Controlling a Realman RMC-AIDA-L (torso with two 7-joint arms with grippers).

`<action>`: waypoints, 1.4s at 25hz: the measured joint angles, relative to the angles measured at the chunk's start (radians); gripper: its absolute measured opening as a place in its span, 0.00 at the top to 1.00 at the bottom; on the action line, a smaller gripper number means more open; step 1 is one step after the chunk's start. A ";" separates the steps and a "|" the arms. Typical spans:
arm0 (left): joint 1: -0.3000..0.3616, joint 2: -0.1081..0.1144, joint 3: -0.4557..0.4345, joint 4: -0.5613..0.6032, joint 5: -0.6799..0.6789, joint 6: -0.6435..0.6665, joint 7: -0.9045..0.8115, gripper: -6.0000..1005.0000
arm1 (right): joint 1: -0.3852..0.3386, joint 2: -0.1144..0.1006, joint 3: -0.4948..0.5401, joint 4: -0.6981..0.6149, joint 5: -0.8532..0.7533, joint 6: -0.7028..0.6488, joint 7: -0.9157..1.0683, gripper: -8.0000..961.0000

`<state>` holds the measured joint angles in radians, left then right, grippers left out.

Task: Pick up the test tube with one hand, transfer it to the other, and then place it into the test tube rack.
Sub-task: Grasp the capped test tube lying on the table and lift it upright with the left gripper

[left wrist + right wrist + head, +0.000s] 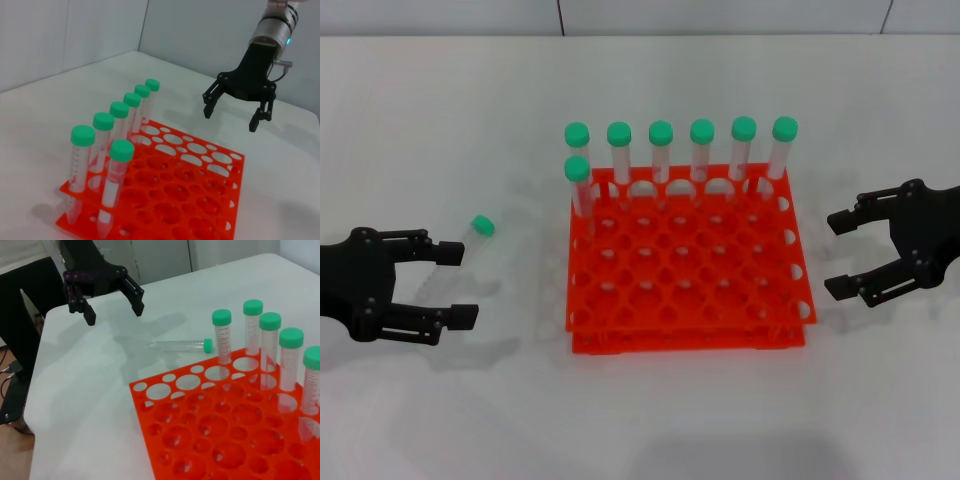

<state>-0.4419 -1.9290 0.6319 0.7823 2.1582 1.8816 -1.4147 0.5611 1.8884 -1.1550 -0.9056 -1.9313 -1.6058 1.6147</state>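
One test tube [479,230], clear with a green cap, lies flat on the white table left of the orange-red test tube rack [690,340]. It also shows in the right wrist view [180,345]. My left gripper [455,284] is open and empty, hovering above the table near the lying tube. It shows in the right wrist view [114,314] too. My right gripper [839,254] is open and empty, to the right of the rack. The left wrist view shows it [231,119] hovering beyond the rack [235,157].
Several capped tubes [661,150] stand upright in the rack's back row, and one more [578,185] stands in the second row at the left. The rack's other holes [220,430] are empty. The table's edge [37,390] lies beyond my left gripper.
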 joint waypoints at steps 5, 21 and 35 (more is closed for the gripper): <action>0.001 0.000 -0.001 0.000 0.000 -0.004 0.000 0.14 | -0.001 0.002 0.000 0.001 -0.001 0.000 0.000 0.10; 0.002 -0.001 -0.005 0.007 0.000 -0.006 -0.022 0.14 | -0.006 0.017 -0.002 0.000 -0.025 0.004 -0.015 0.09; 0.024 -0.053 0.151 0.462 0.113 0.056 -0.575 0.14 | -0.014 0.022 -0.002 -0.005 -0.026 0.014 -0.042 0.10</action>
<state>-0.4180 -1.9820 0.7834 1.2438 2.2708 1.9379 -1.9900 0.5475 1.9102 -1.1566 -0.9109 -1.9574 -1.5921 1.5728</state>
